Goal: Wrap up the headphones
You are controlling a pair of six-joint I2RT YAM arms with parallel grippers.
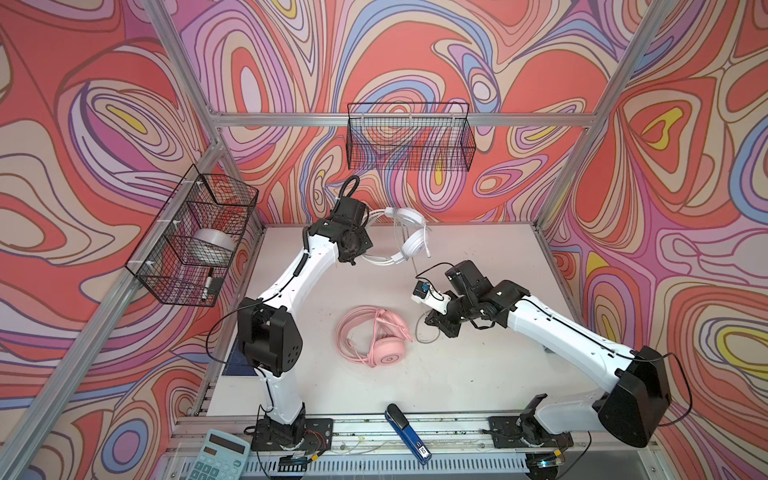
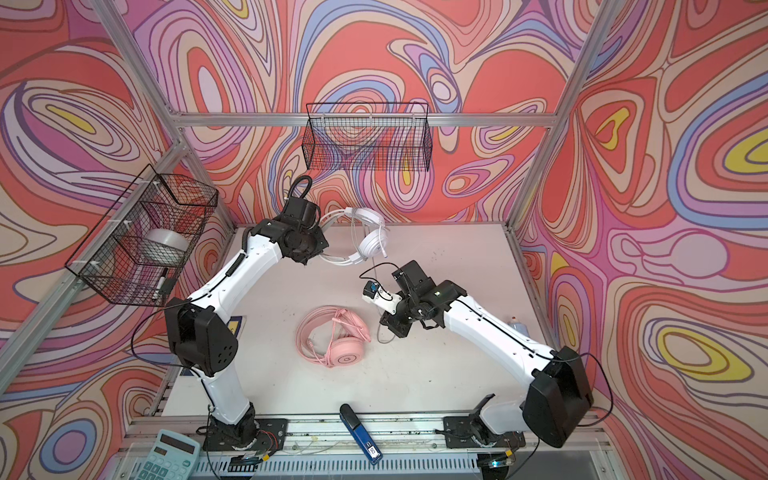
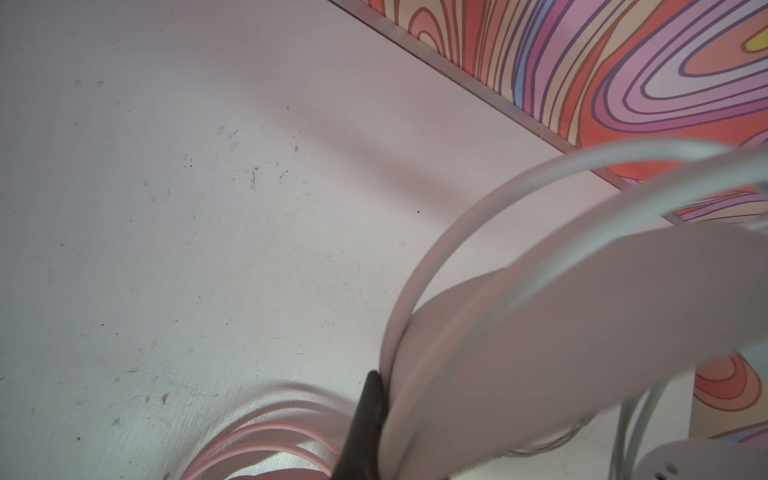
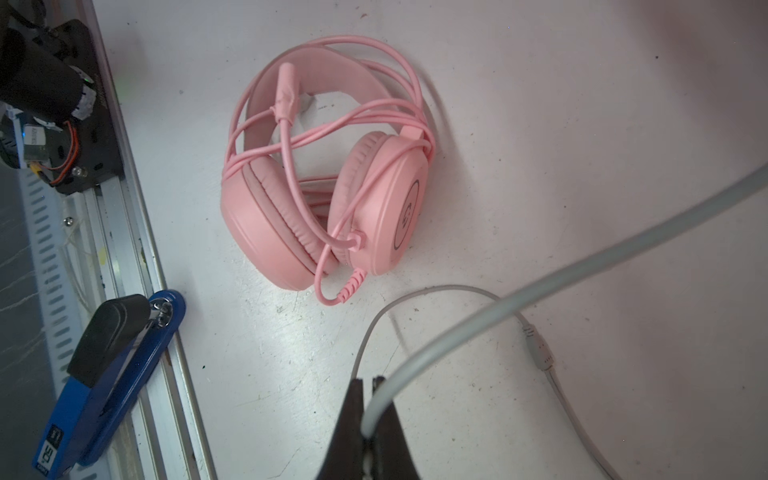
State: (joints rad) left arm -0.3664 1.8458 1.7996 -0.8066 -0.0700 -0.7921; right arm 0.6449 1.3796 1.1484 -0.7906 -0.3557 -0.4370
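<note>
Right end effector [image 4: 368, 380] near pink headphones [image 4: 374, 199]

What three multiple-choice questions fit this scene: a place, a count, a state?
1. How many wire baskets are there? A one; B two; C three.
2. The right pincer is: A open, empty; B shut on the grey cable; C shut on the pink headset.
3. Where is the pink headset? A on the table; B in a wire basket; C in the right pincer.
Answers: 1 B, one at left, one at back; 2 B, the cable runs out from between closed jaws; 3 A, it lies on the tabletop.
</note>
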